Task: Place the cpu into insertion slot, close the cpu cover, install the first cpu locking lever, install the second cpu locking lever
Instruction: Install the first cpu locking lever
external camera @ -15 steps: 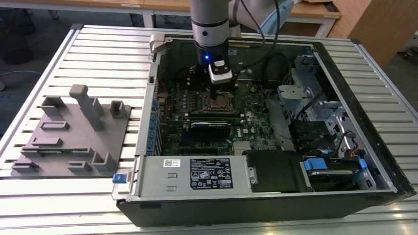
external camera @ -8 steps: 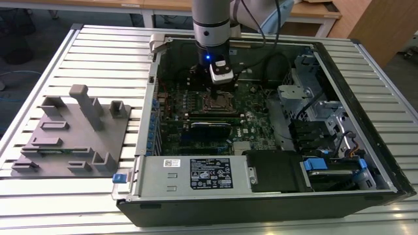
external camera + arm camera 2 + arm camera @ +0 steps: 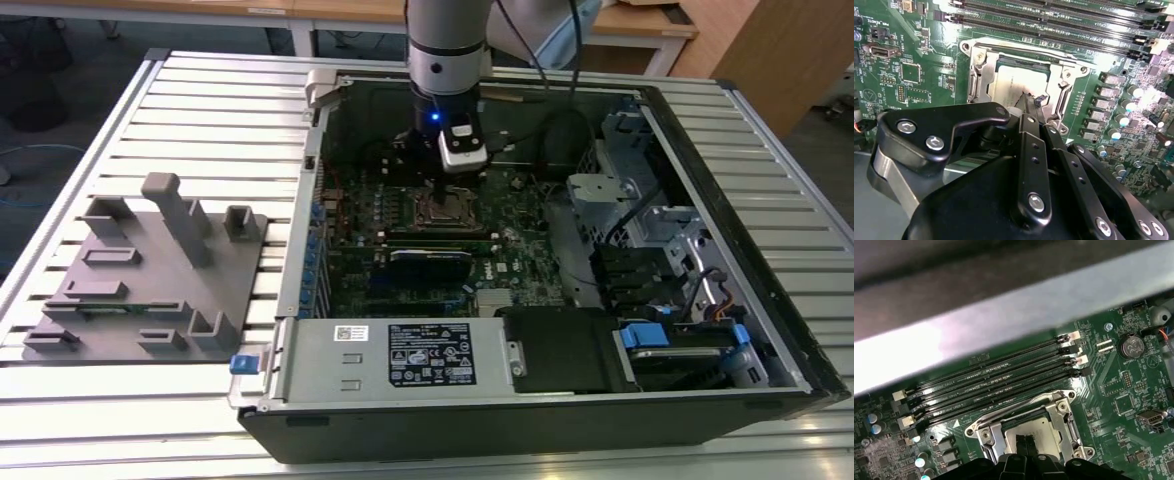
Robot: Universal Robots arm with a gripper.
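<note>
Little legible text anywhere. Exterior view: the power supply (image 3: 387, 385) carries a black label (image 3: 430, 352) with white print and a row of marks, plus a small white sticker (image 3: 350, 333) — both too small to make out. In both wrist views the circuit board (image 3: 929, 45) (image 3: 1114, 385) has white silkscreen lettering by its parts, mostly unreadable. One clear sign — a white triangle (image 3: 955, 423) printed on the board just off a corner of the insertion slot (image 3: 985, 434).

The pincer (image 3: 1030, 102) hides part of the cpu (image 3: 1011, 85).
</note>
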